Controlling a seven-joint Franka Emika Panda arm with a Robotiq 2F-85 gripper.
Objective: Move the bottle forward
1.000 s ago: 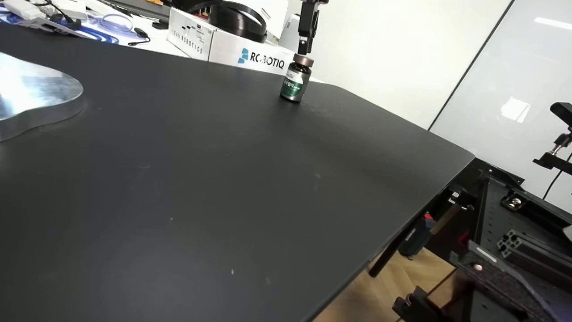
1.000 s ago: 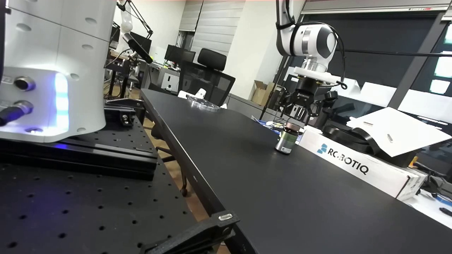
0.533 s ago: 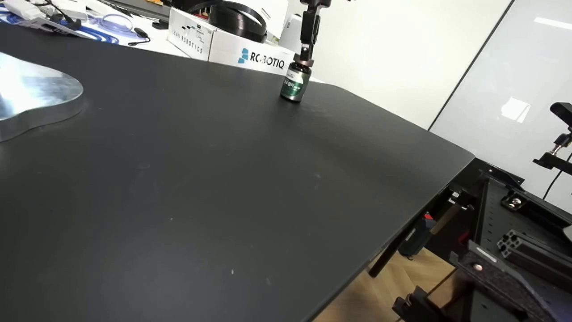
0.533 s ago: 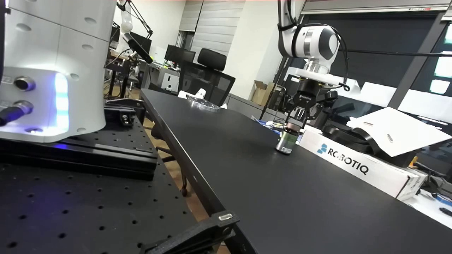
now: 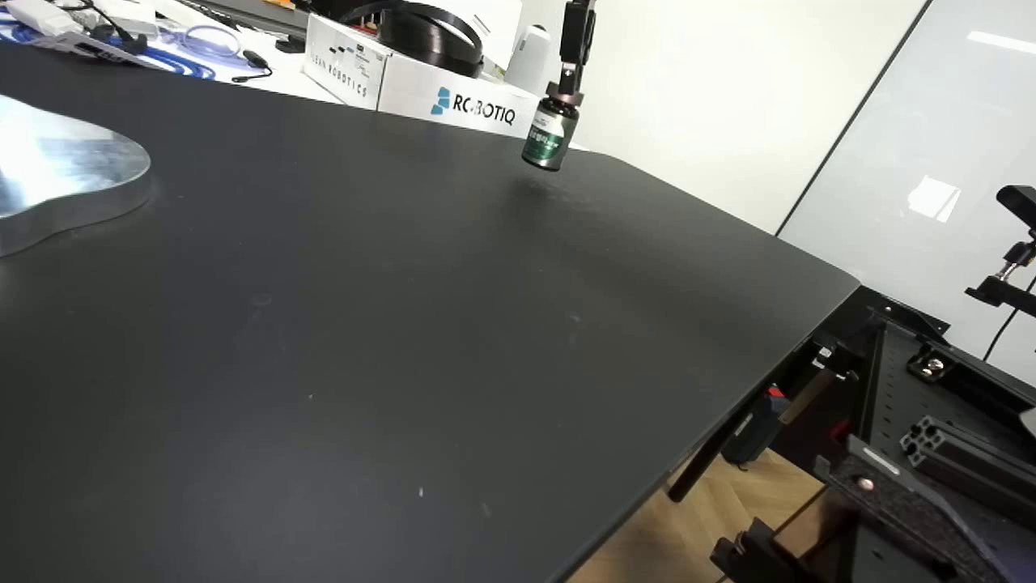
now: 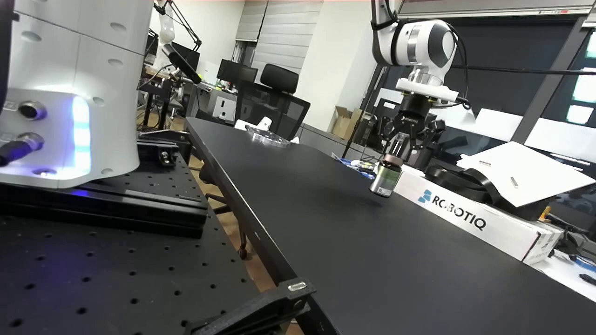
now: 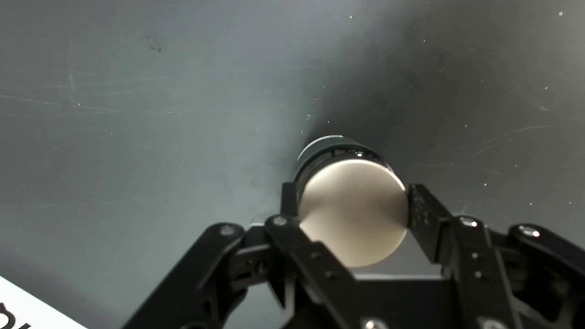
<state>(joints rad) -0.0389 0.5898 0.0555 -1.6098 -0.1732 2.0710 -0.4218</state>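
Hanging from the claw (image 7: 354, 205), the little bottle (image 6: 386, 179) is up in the air, off the counter (image 5: 388, 340). The claw is part way closed, with its black fingers (image 7: 427, 219) squeezing both sides of the shiny brown cap (image 7: 354, 228). The bottle is dark, has a green and white label (image 5: 544, 144), and leans a bit. In both exterior views you can see a gap under it, and a soft shadow (image 5: 530, 189) on the counter below the claw.

Above the claw is the white arm (image 6: 416, 44). Near the claw is a long white box (image 6: 505, 235) that says ROBOTIQ in black letters, with a round black thing (image 5: 429, 44) and a big white sheet (image 6: 526, 172) piled on it. Well apart from the claw, a shiny curvy plate (image 5: 81, 158) lies on the counter. Far from the claw are a black chair (image 6: 272, 100) and a big white machine (image 6: 51, 60) with a blue light (image 6: 81, 135).
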